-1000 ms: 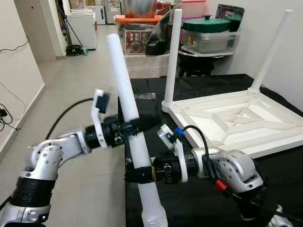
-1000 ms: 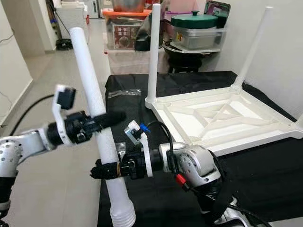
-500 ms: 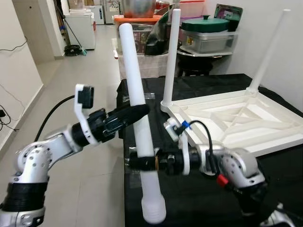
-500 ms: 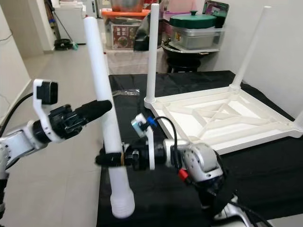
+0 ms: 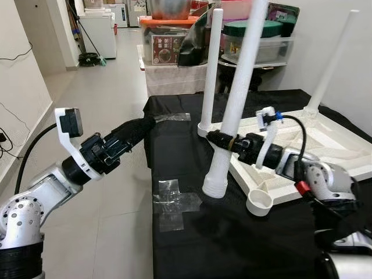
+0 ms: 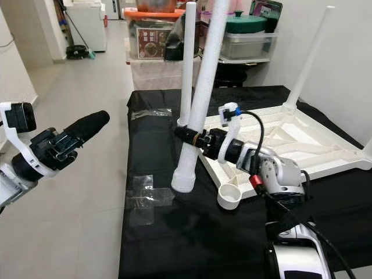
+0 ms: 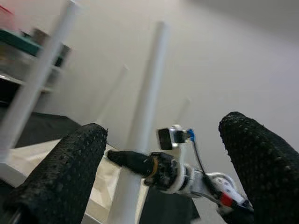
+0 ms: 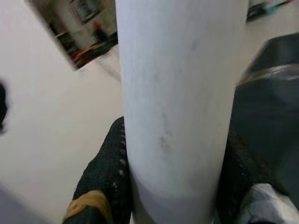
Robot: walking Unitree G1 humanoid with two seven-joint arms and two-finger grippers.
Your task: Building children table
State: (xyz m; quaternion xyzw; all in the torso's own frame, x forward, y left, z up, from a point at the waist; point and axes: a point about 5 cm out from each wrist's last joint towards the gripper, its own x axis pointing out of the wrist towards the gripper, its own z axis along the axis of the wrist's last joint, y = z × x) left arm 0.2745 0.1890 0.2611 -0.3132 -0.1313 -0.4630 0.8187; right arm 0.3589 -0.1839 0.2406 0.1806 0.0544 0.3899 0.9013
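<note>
The table point(image 5: 192, 244) is covered with a black cloth, with pieces of clear tape point(image 5: 174, 203) stuck to it on the left claw's point(image 5: 142, 124) side of the right claw point(image 5: 216, 139). Beyond the right claw stand stacked plastic storage bins point(image 5: 168, 49) with an orange lid, and a rack with a green-lidded pot point(image 6: 245, 25) in a clear tub. A light grey tiled floor point(image 5: 110, 87) runs past the left claw between pale walls point(image 5: 20, 81) to a white appliance point(image 5: 99, 32).
</note>
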